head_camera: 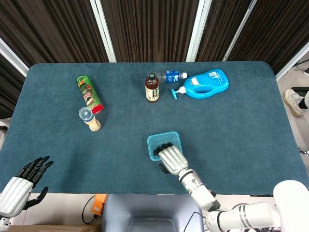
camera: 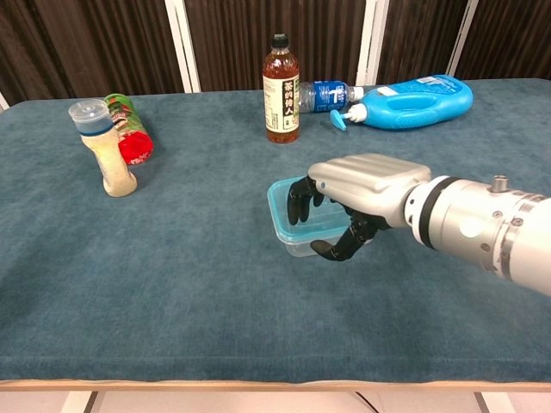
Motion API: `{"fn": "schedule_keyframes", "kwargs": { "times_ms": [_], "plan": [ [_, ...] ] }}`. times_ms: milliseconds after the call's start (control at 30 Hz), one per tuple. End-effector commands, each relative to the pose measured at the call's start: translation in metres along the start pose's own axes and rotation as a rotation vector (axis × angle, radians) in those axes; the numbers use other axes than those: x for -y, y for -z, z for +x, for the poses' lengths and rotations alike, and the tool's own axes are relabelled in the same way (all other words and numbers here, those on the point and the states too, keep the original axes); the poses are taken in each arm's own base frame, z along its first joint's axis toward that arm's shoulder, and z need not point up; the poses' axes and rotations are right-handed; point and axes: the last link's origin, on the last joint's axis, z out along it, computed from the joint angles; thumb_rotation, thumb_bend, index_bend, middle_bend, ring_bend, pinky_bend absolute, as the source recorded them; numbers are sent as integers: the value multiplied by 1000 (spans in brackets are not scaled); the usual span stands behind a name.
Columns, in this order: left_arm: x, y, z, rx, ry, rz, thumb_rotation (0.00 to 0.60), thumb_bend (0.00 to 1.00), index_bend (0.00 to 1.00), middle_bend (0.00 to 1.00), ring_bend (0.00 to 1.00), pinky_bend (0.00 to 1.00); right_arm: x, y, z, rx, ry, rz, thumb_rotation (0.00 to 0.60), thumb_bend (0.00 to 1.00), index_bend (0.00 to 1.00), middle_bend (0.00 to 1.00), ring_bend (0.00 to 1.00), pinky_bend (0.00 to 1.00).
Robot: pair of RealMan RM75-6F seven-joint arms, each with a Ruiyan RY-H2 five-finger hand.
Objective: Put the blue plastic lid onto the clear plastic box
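Lid and box already sit together mid-table: the blue plastic lid (camera: 297, 202) lies on the clear plastic box (camera: 303, 242), directly beneath the right hand (camera: 362, 194), whose fingers press its top. The left hand (head_camera: 21, 186) hangs released, well apart.

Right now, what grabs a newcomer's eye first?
The right robot hand draped over the blue plastic lid on the clear plastic box, near the table's front middle. Next, the bright blue detergent jug lying at the far edge.
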Motion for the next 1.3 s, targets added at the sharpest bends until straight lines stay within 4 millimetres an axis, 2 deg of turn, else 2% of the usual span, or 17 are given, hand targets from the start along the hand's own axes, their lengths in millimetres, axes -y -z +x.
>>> {"fn": "schedule_keyframes", "kwargs": {
  "times_ms": [33,600,733,867,1067,1167,1300],
  "plan": [
    [0,0,0,-1,0,0,600,434,0,0,0,161,0,0,-1,0,2,0,600,563,473,438,302,377],
    [0,0,0,-2,0,-2,600,433,0,0,0,161,-1,-2,-5,7,-4,-2,600,563,473,438,302,377],
    [0,0,1,-4,1,-1,600,433,0,0,0,161,-1,1,6,-31,-31,3,600,563,471,438,302,376],
    [1,1,1,-7,2,0,600,433,0,0,0,161,-8,8,24,-96,-50,-5,600,563,470,438,302,377],
    [0,0,0,-4,-4,0,600,433,0,0,0,161,-28,36,50,-186,-26,-40,600,563,427,438,289,375],
    [0,0,0,-6,-7,3,600,433,0,0,0,161,-45,62,56,-218,39,-92,600,563,367,389,238,349],
    [0,1,1,-11,-9,8,600,434,0,0,0,161,-75,117,47,-222,158,-210,600,560,216,236,147,263]
  ]
}}
